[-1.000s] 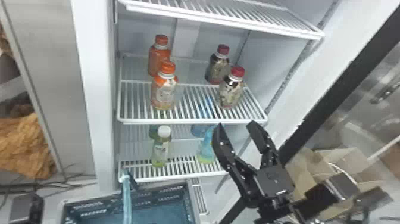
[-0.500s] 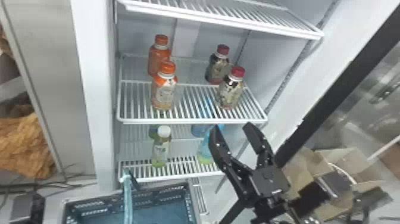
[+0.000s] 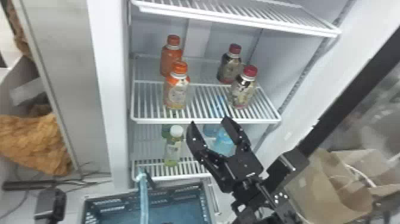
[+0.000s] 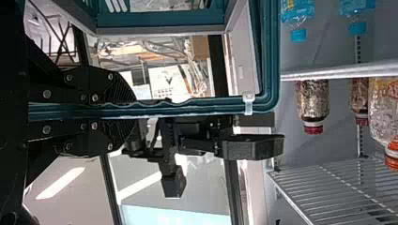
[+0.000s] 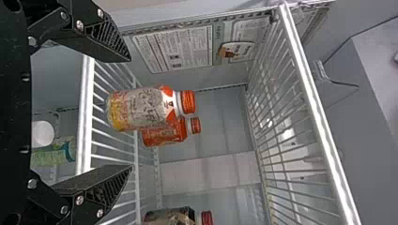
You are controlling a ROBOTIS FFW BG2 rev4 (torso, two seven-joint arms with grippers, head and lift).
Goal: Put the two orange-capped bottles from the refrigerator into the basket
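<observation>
Two orange-capped bottles stand on the middle shelf's left side: the front bottle (image 3: 177,92) and, behind it, the rear bottle (image 3: 171,56). Below the shelf's front edge, right of the bottles, my right gripper (image 3: 207,120) is open and empty. In the right wrist view the front bottle (image 5: 145,108) lies beyond the open right gripper (image 5: 131,113), level with the gap between its fingers; the rear bottle (image 5: 164,133) is partly covered. A black part of my left arm (image 3: 50,202) is at lower left. The left gripper (image 4: 129,110) is shut on the rim of the basket (image 4: 187,107).
Two dark red-capped bottles (image 3: 242,89) share the shelf (image 3: 205,120). Underneath stand a green bottle (image 3: 173,149) and blue ones (image 3: 223,143). The upper shelf (image 3: 238,22) overhangs; a fridge side wall (image 3: 297,98) and cardboard (image 3: 330,190) are at right.
My right gripper has moved left, from beside the lower blue bottle to in front of it, and stayed open. The bottles on the shelves have kept their places.
</observation>
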